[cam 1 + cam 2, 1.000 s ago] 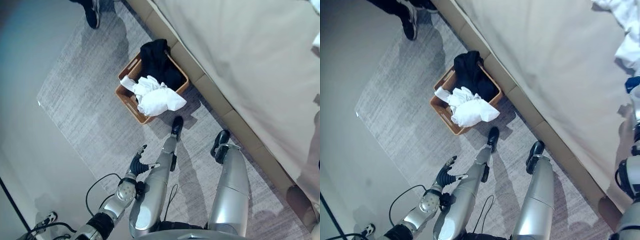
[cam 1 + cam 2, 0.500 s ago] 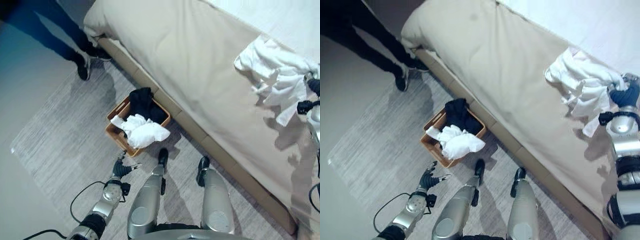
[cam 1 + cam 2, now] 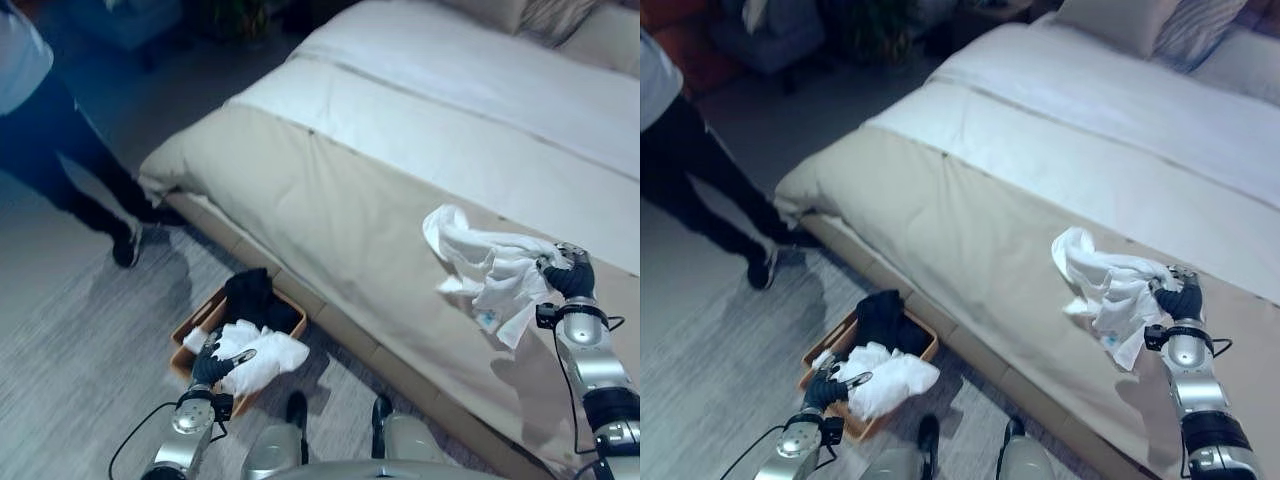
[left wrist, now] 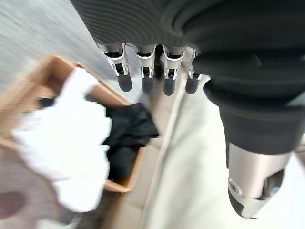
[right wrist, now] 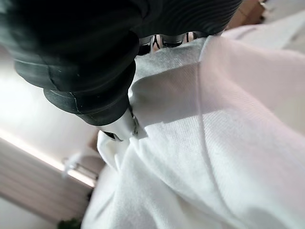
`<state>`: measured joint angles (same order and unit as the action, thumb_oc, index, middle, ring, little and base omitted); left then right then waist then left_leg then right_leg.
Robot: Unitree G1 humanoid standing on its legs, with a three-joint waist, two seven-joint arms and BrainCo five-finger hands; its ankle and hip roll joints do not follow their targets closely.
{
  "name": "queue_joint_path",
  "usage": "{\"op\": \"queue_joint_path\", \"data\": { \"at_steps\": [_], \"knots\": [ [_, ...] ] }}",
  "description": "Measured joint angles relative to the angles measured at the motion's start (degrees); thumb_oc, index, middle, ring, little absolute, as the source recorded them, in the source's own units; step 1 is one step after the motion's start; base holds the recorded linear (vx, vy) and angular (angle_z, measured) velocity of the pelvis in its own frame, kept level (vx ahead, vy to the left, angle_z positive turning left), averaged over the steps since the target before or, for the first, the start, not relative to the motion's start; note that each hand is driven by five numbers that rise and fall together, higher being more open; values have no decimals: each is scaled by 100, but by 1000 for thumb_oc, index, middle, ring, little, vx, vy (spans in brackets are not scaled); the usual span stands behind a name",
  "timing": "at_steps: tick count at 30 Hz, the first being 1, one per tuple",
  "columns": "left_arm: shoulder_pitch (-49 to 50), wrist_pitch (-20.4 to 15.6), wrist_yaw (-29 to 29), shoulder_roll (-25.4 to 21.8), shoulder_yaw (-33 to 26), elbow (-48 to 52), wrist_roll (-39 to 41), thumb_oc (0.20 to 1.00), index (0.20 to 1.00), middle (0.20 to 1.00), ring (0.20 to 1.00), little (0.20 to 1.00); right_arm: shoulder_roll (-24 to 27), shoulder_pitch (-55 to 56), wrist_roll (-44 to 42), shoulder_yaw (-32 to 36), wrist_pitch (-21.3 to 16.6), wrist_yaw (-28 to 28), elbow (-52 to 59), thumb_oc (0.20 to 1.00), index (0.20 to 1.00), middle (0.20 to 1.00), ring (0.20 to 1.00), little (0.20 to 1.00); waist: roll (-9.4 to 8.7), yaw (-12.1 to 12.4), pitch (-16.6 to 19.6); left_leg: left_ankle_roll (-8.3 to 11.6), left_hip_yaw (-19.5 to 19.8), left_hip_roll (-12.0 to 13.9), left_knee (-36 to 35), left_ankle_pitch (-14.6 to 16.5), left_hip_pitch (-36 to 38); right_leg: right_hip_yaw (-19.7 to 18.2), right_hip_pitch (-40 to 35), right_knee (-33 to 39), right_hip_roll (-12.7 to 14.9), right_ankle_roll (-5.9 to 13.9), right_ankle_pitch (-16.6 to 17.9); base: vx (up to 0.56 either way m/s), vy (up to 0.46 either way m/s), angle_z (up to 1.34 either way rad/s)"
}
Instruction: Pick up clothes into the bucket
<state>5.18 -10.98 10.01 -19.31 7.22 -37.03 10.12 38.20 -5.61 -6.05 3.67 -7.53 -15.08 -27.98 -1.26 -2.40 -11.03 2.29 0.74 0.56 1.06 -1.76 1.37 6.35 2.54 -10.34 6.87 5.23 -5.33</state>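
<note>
— Where is the garment against the right hand?
— The white garment (image 3: 489, 266) hangs crumpled above the beige bed cover (image 3: 330, 215) at the right of the head views, and the right hand (image 3: 567, 273) grips its right edge, holding it up. In the right wrist view the white cloth (image 5: 209, 143) fills the space past the hand (image 5: 81, 57), with fingers and thumb curled into the folds, so the hand is clenched on the cloth.

— And the bucket?
— A brown basket (image 3: 187, 335) stands on the grey rug (image 3: 70, 350) in the lower left of the frame, just beside the bed's base. It holds a black garment (image 3: 255, 298) at its far end and a white bundle (image 3: 258, 355) heaped over the near rim.

— The other hand?
— The left hand (image 3: 212, 364) hovers at the basket's near corner, low in the frame. Its wrist view shows the fingers (image 4: 145, 71) hanging straight and relaxed, grasping nothing, above the basket (image 4: 28, 90).

— Anything between the garment and the basket?
— The bed's edge and a wide stretch of cover; they are well apart. A person's dark-trousered legs (image 3: 70, 170) stand on the rug at the upper left, beyond the basket.
</note>
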Motion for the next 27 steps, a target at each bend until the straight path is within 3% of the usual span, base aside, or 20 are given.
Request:
{"op": "queue_joint_path", "data": {
  "at_steps": [6,9,15,27],
  "knots": [
    [-74,70,-720,-197,64,577,526,1000,1000,1000,1000,1000,-27,677,30,112,21,558,441,200,200,200,200,200,-91,-101,419,-16,-75,64,-222,28,409,-91,-352,187,-77,22,15,45,-20,-9],
    [-229,97,-881,-202,123,718,708,1000,1000,1000,1000,1000,-51,705,15,117,23,686,540,200,200,200,200,200,49,-158,535,-24,-102,73,-245,35,528,-108,-462,306,-85,29,54,12,-36,-5],
    [-943,163,-1220,-362,786,1485,763,1000,1000,1000,1000,1000,-232,677,-164,60,30,837,1027,200,200,200,200,200,336,-139,710,-4,-217,157,-347,57,721,-169,-704,556,-175,35,159,9,-27,-6],
    [-2141,165,-1324,-381,1676,1877,634,1000,1000,1000,1000,1000,-376,-52,-588,-480,-7,1010,1943,200,200,200,200,200,420,-228,768,21,-202,202,-432,11,868,-113,-1080,1064,-261,14,409,-6,-1,0]
  ]
}}
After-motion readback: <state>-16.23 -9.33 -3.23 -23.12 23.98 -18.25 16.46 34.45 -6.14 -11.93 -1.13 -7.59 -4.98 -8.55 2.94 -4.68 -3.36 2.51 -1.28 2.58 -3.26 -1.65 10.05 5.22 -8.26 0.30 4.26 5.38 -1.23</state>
